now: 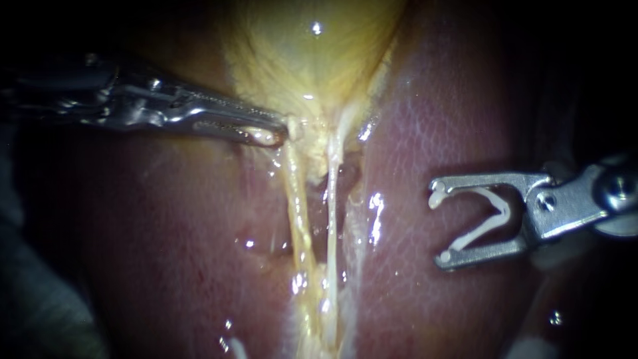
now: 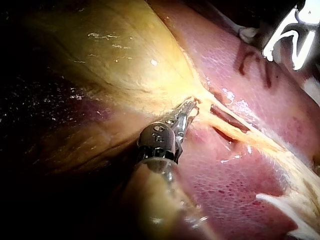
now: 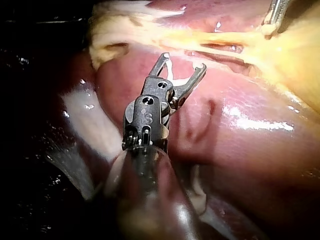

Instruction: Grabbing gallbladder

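We are holding the jaws of our left instrument [image 1: 287, 129] almost together. As far as we can judge, they are pinching a small fold of the gallbladder [image 1: 312, 60] just at their tips, where the yellow sac is narrowing to its neck. The bite is looking shallow to us, so we are thinking it better to take more tissue deeper between the jaws before any pull; otherwise the fold may be slipping out. Just ahead of the tips, two pale tubes [image 1: 300, 219] are running away from the neck over the liver [image 1: 432, 119]. We are wanting to avoid them and grip only the sac wall. The pull should be going gently and away from the tubes, stretching them without tearing. Well apart, beyond the tubes, our right instrument [image 1: 440, 226] is hovering with its jaws wide, and a white clip [image 1: 502, 211] is sitting between them and touching both.
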